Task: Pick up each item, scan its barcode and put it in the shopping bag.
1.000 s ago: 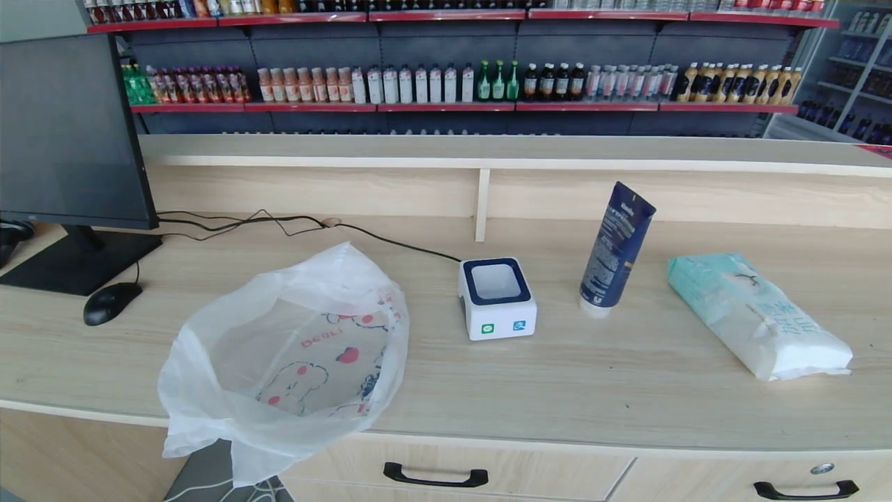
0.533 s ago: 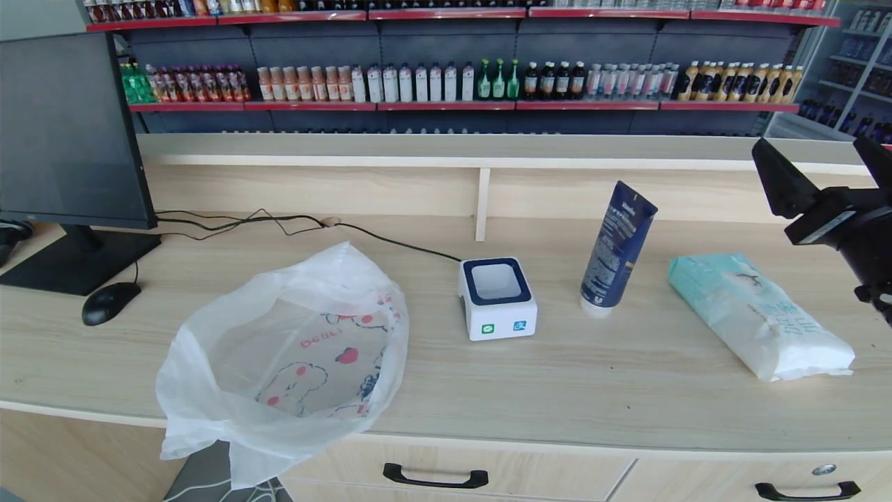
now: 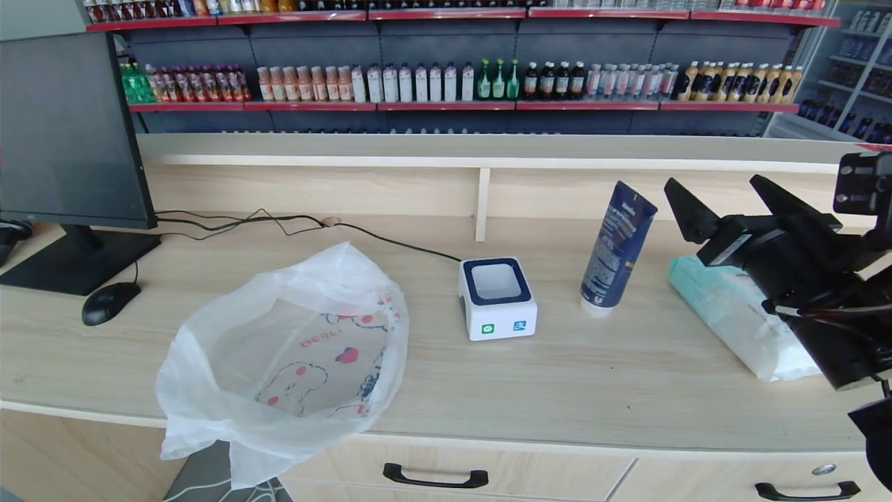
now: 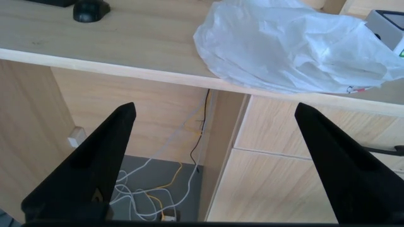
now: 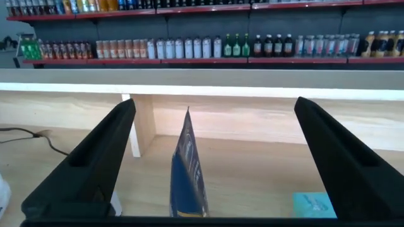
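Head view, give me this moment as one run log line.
right gripper open, facing upright tube, apart | left gripper open, low before counter | wipes pack flat beside tube | bag open

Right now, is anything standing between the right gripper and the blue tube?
Nothing visible does. The open right gripper hangs by the wipes pack, pointing at the upright blue tube, with only bare counter and air between them.
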Available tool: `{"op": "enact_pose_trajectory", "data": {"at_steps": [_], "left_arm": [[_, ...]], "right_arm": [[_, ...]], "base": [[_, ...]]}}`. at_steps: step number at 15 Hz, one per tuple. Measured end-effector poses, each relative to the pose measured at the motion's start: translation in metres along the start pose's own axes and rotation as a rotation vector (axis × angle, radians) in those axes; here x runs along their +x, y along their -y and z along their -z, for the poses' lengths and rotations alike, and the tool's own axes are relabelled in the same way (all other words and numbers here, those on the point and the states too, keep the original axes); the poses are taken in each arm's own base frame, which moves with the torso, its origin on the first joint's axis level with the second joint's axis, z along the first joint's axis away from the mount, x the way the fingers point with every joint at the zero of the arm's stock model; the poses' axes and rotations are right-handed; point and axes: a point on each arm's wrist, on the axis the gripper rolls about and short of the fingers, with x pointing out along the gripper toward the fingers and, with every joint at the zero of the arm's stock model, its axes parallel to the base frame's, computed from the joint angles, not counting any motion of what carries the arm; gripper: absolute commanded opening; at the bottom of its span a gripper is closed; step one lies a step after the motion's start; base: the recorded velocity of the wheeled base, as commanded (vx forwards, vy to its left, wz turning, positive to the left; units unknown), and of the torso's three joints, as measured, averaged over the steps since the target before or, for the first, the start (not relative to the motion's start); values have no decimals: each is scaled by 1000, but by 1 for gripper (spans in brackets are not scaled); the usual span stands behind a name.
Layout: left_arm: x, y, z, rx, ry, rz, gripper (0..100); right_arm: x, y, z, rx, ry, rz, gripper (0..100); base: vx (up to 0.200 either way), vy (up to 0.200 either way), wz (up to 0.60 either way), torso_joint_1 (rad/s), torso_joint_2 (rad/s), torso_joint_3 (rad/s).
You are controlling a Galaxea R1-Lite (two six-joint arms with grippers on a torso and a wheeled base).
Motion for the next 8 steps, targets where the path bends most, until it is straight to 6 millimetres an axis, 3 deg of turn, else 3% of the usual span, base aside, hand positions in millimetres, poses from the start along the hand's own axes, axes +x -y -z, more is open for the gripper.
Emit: {"op": "enact_pose_trajectory", "data": {"at_steps": [8], "left_arm": [[0,0,0,0,0,-1,100]], "right_arm": [[17,-4,35,3,-87,-35,100]], "base": [[0,0,0,0,0,0]]}}
